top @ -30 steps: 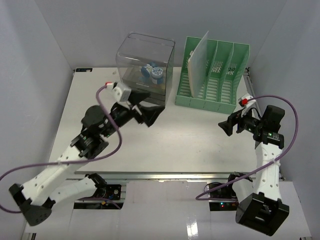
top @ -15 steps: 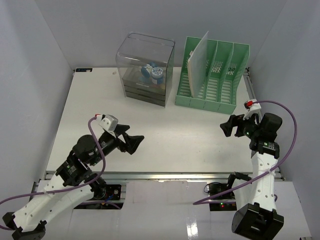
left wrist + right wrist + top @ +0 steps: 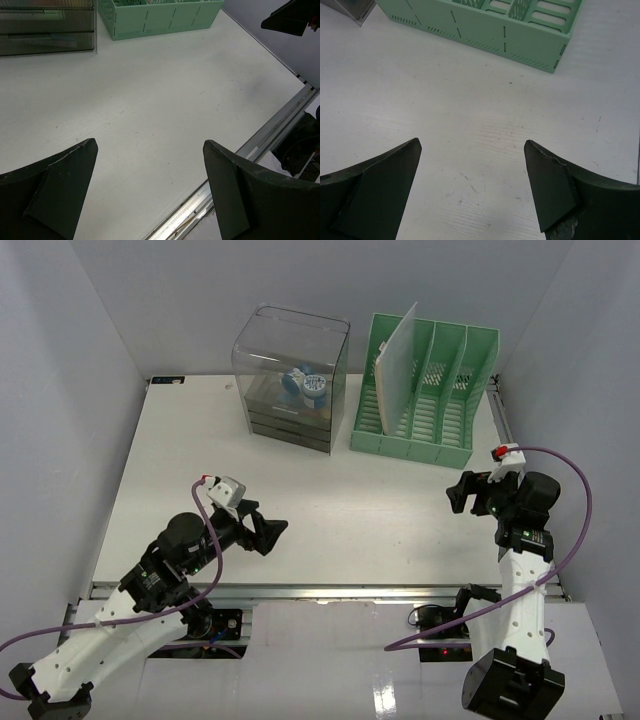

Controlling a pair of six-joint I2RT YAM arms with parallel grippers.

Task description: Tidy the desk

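Observation:
The desk [image 3: 360, 510] is a large white tabletop with an aluminium rail along its front edge. My left gripper [image 3: 268, 531] hangs over the desk's near left part, open, with nothing between its fingers [image 3: 65, 180]. My right gripper [image 3: 462, 494] hovers over the desk's right side, in front of the green file rack [image 3: 425, 390], also open and empty. In both wrist views only bare white desk [image 3: 480, 120] shows between the jaws.
A clear drawer box [image 3: 290, 375] with blue-and-white items inside stands at the back centre. The green file rack beside it holds a pale sheet [image 3: 398, 365] in its left slot. White walls enclose left, back and right.
My left arm has pulled back from the drawer box toward the near left of the desk, gripper still open. The right gripper has drawn back slightly toward the right.

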